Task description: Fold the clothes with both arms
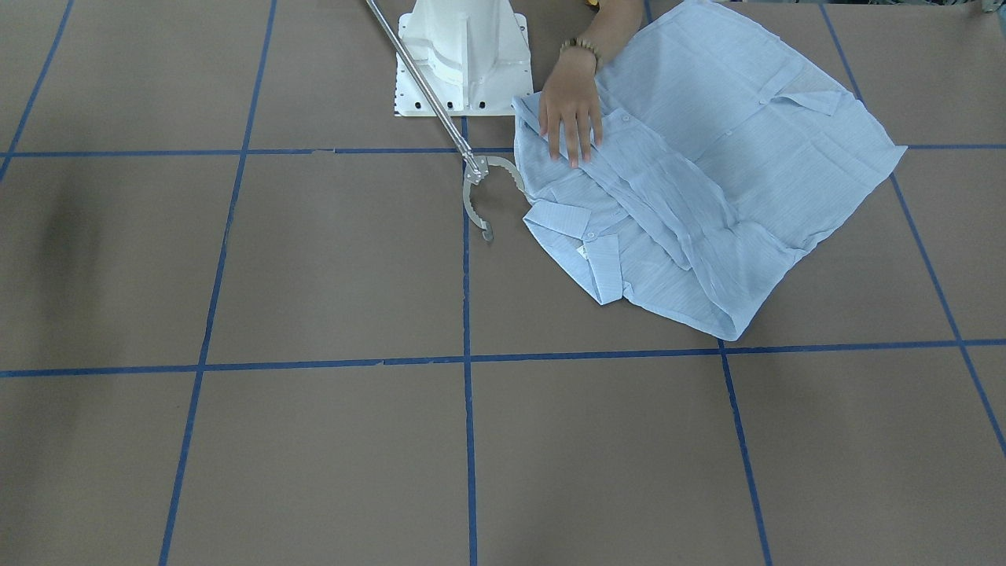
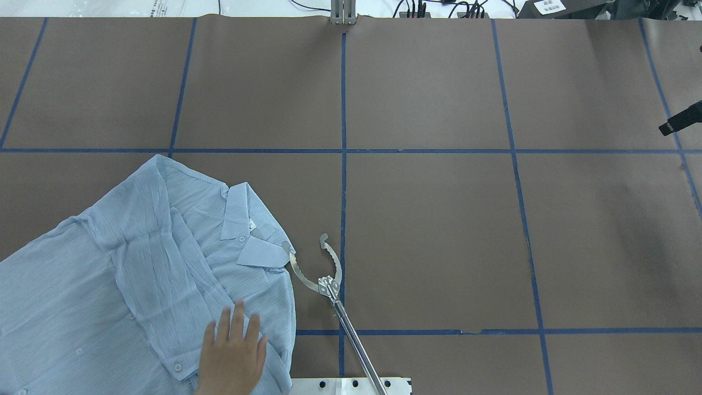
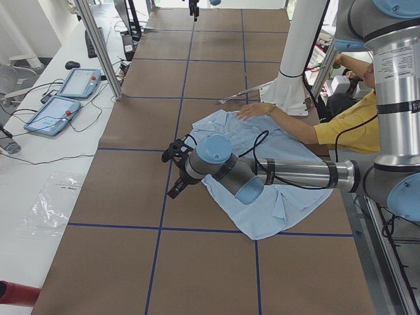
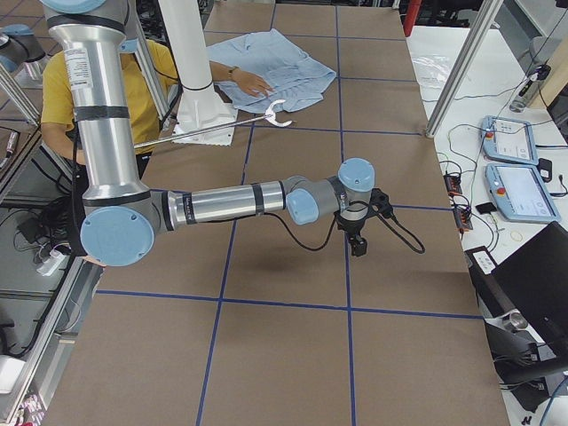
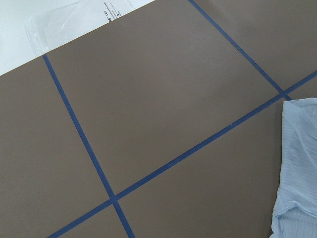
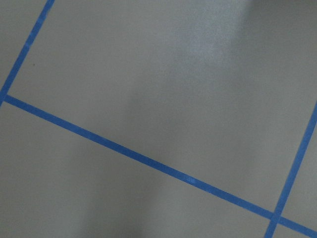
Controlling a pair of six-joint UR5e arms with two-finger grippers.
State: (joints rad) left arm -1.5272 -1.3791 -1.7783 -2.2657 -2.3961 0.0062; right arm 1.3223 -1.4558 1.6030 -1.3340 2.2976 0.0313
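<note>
On brown taped table [image 1: 314, 259], finds shirt [image 1: 707, 181] near left gripper [image 3: 174, 172], well apart from right gripper [image 4: 357, 243]; both are open.

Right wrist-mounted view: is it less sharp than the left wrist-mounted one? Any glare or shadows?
Right wrist-mounted view: hazy, washed out, a pale glare patch on the table near the top. Left wrist-mounted view: crisp, the shirt sharply edged. Front-facing view: a soft dark shadow at left.
</note>
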